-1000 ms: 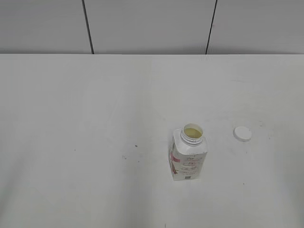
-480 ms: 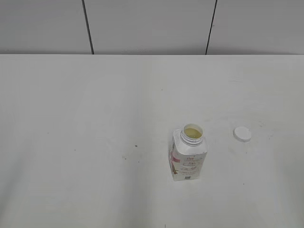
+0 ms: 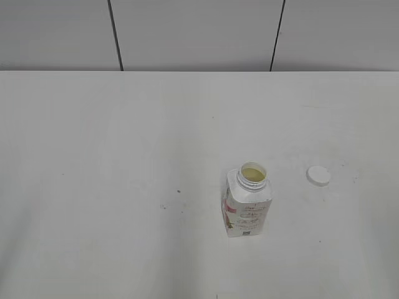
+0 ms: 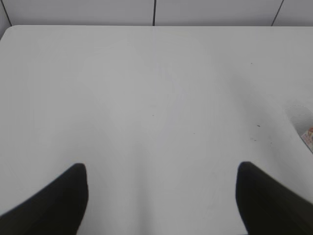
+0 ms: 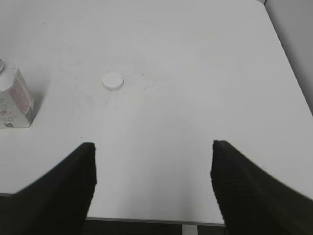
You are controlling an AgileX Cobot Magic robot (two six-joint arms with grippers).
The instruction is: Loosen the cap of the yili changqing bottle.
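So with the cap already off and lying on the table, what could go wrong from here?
1. The yili changqing bottle stands upright with its neck open and pale liquid visible inside; a bump from either arm could probably tip and spill it.
2. The cap lies apart on the table, right of the bottle; small and flat, it may slide away if grasped.
3. The left gripper and right gripper both have open jaws, so nothing steadies the bottle.

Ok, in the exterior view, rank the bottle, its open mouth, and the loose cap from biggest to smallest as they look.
1. The yili changqing bottle, clearly largest.
2 and 3. The bottle's open mouth and the cap lying on the table to its right look about the same width, so I would not rank one over the other.
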